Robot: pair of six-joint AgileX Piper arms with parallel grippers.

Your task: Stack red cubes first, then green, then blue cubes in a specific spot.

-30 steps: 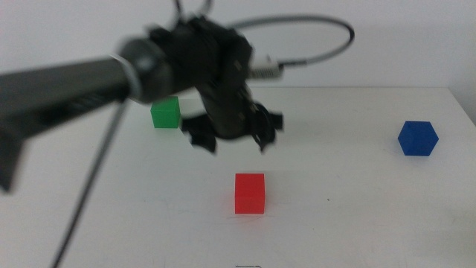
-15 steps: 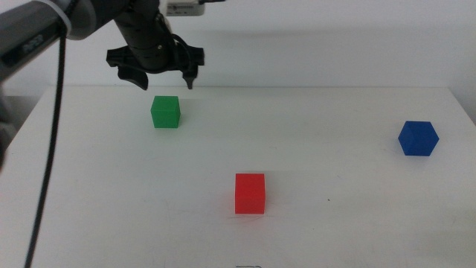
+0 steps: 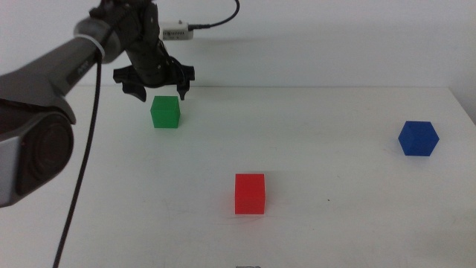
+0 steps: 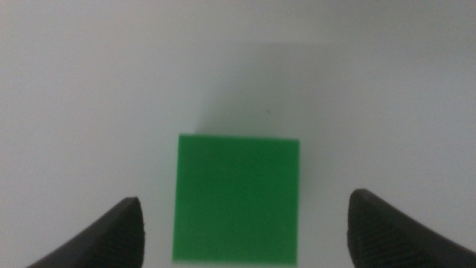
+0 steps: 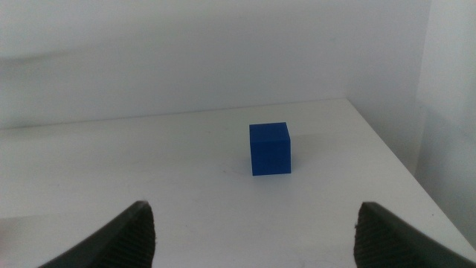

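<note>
- Three cubes lie apart on the white desk, none stacked yet.
- Red cube: near the front middle of the desk, standing alone; judged to be the stack's base, so it likely sits at or near the chosen spot, which carries no mark.
- Green cube: far left of the desk, resting flat, untouched. It is next in the order.
- Left tool: poised just above the green cube, jaws spread wide. The wrist view shows the cube centred between them, an alignment suited to a straight descent and pinch.
- Blue cube: far right, well apart from the others; last in the order, hence left alone.
- Right tool: waiting out of the middle view, jaws spread and holding nothing, facing the blue cube.
</note>
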